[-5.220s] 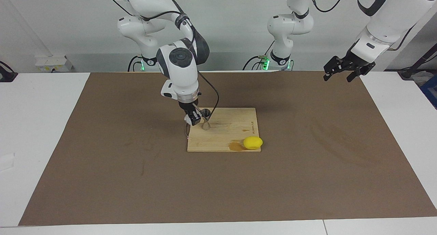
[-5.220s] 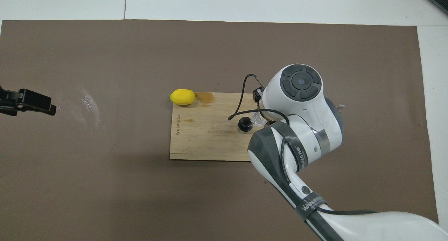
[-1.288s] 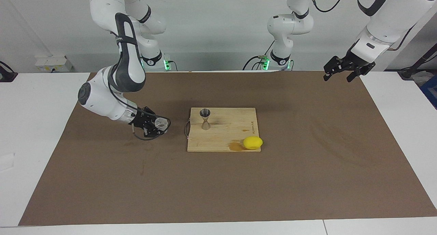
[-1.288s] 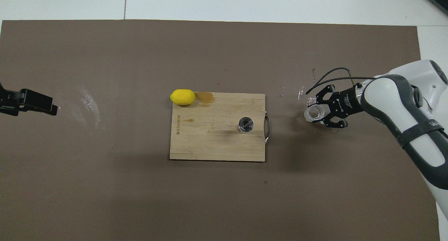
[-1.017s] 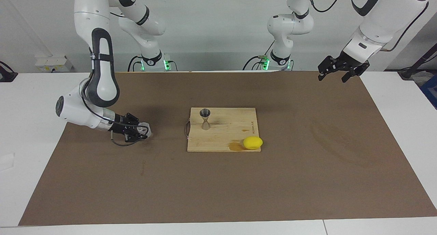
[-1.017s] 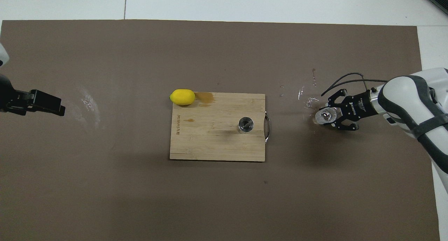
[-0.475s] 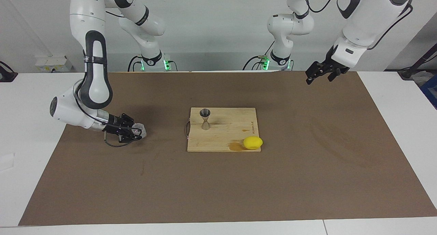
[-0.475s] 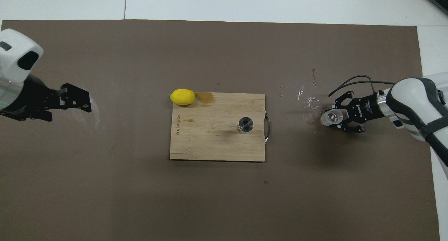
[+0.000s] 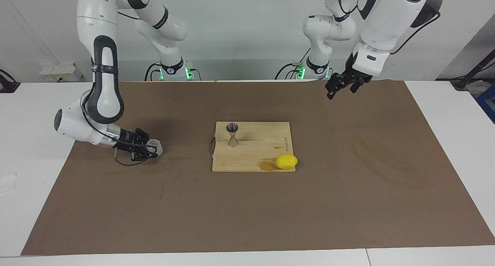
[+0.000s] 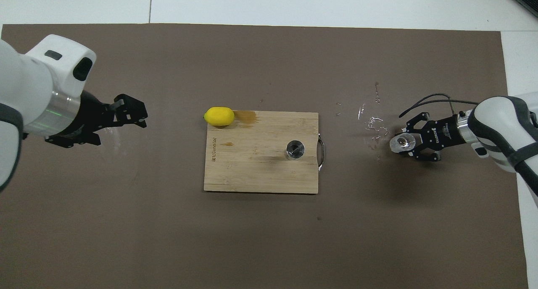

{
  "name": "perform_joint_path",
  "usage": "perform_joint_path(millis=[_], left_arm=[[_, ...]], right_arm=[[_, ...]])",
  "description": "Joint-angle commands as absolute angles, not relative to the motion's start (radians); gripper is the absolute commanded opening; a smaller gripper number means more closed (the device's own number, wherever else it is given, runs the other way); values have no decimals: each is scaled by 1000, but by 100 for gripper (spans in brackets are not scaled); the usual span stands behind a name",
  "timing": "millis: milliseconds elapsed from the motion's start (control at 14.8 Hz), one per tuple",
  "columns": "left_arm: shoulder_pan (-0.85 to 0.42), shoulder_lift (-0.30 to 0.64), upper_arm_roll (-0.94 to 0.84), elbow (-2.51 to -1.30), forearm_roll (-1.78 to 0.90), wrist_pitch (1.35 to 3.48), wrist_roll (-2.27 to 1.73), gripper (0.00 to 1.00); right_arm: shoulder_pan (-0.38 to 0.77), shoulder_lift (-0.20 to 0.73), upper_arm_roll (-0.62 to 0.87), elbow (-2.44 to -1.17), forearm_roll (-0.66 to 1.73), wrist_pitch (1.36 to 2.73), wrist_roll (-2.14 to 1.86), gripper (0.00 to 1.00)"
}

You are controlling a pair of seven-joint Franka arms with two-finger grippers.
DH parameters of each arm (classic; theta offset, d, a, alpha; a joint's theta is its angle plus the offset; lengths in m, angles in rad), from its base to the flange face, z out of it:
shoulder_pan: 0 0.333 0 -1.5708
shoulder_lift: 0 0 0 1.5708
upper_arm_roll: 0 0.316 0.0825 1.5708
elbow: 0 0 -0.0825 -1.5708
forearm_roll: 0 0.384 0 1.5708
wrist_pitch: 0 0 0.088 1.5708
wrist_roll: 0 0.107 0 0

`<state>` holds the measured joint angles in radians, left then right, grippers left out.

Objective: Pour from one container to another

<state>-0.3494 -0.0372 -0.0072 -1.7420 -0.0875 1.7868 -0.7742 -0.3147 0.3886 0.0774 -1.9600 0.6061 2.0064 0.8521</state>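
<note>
The small clear glass cup (image 9: pixel 156 145) (image 10: pixel 400 143) sits low on the brown mat toward the right arm's end of the table, beside the board. My right gripper (image 9: pixel 153 148) (image 10: pixel 404 143) lies nearly level and is opening around it. The metal jigger (image 9: pixel 232 134) (image 10: pixel 295 149) stands upright on the wooden board (image 9: pixel 263 148) (image 10: pixel 252 171), near the handle end. My left gripper (image 9: pixel 341 89) (image 10: pixel 131 111) hangs open and holds nothing, over the mat toward the left arm's end.
A yellow lemon (image 9: pixel 286 161) (image 10: pixel 219 116) rests at the board's corner beside a dark stain. Wet specks (image 10: pixel 372 123) glisten on the mat between the board's handle (image 10: pixel 321 154) and the cup.
The right gripper has carried the cup away from the board toward the right arm's end and lower to the mat. The left arm has swung in toward the table's middle.
</note>
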Motion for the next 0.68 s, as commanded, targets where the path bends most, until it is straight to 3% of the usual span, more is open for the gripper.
perform_joint_path(millis=[0, 339, 610], left_arm=[[-373, -130, 8, -1899, -80, 1887, -821, 100], [-345, -110, 21, -1792, -16, 1673, -595, 100], [-206, -110, 25, -1749, -6, 1606, -320, 100]], right_arm=[[-348, 361, 86, -1980, 630, 2017, 822, 98], [-330, 252, 83, -1979, 612, 2008, 834, 100], [-256, 167, 87, -1974, 441, 1982, 824, 100]])
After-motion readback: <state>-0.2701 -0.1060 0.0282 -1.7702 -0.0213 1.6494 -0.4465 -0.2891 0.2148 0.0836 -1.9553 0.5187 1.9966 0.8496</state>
